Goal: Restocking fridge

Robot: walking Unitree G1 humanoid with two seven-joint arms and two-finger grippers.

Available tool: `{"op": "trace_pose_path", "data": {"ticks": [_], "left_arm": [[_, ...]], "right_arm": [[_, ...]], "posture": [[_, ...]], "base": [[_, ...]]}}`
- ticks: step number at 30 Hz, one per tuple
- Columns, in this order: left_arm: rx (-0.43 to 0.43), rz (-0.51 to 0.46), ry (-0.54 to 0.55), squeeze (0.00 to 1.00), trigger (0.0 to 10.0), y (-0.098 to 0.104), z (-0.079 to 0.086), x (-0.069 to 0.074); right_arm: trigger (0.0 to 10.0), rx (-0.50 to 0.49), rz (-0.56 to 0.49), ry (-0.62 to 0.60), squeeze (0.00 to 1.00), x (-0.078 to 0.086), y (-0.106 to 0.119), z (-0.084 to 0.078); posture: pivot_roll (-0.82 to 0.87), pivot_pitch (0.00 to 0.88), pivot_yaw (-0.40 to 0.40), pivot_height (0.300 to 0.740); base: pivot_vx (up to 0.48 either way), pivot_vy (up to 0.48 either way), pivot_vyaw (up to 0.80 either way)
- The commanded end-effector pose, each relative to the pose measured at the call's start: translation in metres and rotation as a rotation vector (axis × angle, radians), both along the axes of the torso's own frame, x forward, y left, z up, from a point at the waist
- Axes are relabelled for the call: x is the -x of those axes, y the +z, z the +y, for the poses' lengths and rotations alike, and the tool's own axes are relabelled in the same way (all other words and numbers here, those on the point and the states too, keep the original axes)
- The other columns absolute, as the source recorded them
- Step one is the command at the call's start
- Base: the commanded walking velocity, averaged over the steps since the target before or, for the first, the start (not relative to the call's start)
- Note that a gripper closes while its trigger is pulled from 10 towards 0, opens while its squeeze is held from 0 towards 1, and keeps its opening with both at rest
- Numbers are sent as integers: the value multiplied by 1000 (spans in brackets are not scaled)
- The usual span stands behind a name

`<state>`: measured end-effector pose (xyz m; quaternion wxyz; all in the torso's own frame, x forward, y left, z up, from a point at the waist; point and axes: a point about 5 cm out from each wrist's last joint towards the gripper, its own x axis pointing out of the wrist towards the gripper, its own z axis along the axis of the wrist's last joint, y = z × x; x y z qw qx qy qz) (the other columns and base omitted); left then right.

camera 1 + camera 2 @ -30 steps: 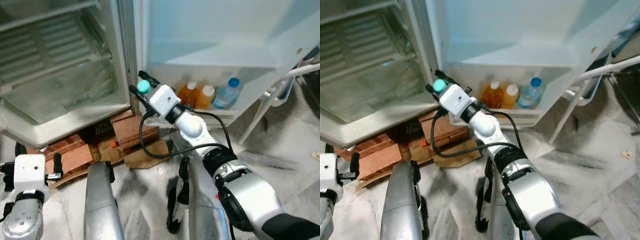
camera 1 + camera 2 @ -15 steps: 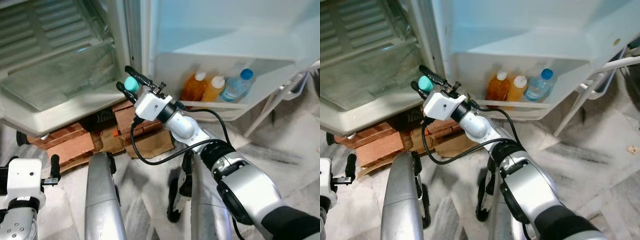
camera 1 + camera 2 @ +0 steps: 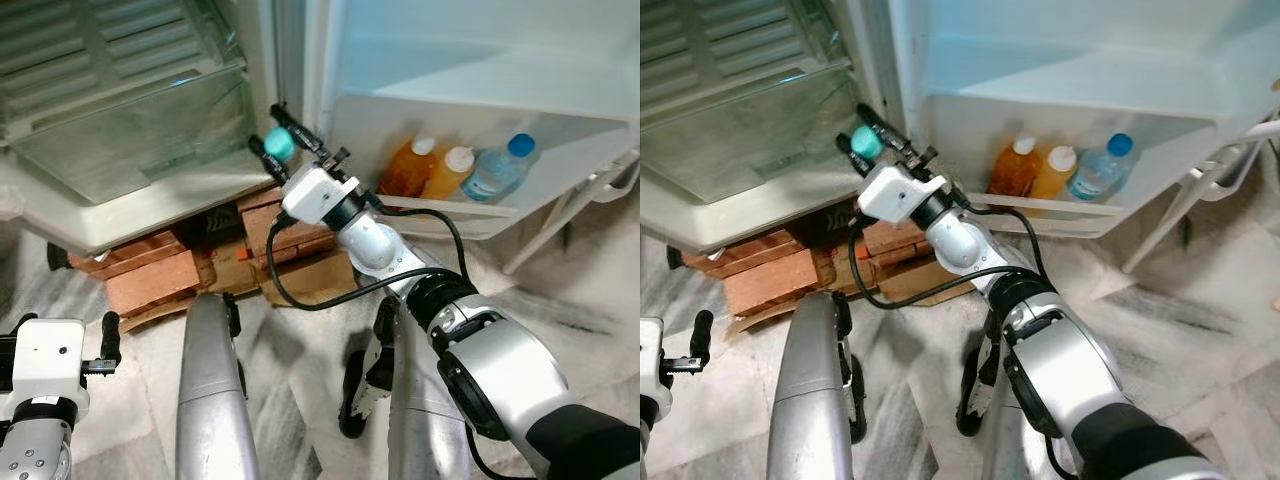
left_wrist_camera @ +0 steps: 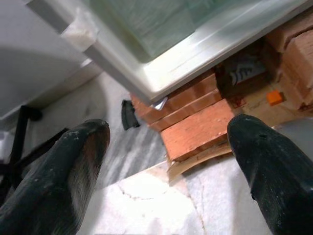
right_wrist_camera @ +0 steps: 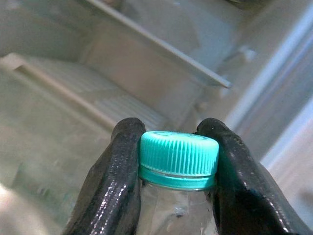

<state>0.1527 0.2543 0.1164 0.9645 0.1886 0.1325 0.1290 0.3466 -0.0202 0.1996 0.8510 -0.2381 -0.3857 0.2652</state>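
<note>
Right gripper (image 3: 278, 147) clamped on a clear bottle (image 5: 176, 215) just under its teal cap (image 5: 179, 154), both black fingers (image 5: 113, 181) pressed to the neck. Compared with a second ago: swung away from the door side, now reaching toward the open fridge compartment (image 3: 130, 140), cap level with the front edge of the glass shelf (image 3: 150, 125) and close beside the centre frame. Seen along the wrist: shelf rails and the inner wall straight ahead, nothing between bottle and cavity. Likely meaning: carrying phase nearly over, placement inside the main compartment next, not in the door.

Door rack (image 3: 470, 205) well off to the right, already stocked with two orange juice bottles (image 3: 410, 168) and a blue-capped water bottle (image 3: 497, 172).

Fridge base propped on bricks (image 3: 150, 280) and cardboard, above a marble floor (image 3: 300, 380).

Left gripper (image 4: 171, 161) low at the robot's side, fingers wide apart, holding nothing, pointed at floor and bricks.
</note>
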Motion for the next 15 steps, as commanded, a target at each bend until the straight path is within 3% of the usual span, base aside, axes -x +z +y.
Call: {"op": "trace_pose_path", "data": {"ticks": [1, 9, 15], "left_arm": [[-14, 32, -1, 0, 10000, -2, 1, 5], [-17, 29, -13, 0, 10000, -1, 2, 0], [-17, 23, -18, 0, 10000, 0, 1, -3]], "right_arm": [[10000, -179, -77, -129, 0, -16, 41, -24], [10000, -247, -123, -158, 0, -20, 58, -38], [10000, -234, -32, -55, 0, -13, 38, -43]], "posture": [[379, 406, -34, 537], [376, 395, -27, 537], [373, 390, -23, 537]], "base": [[0, 0, 0], [0, 0, 0], [0, 0, 0]]}}
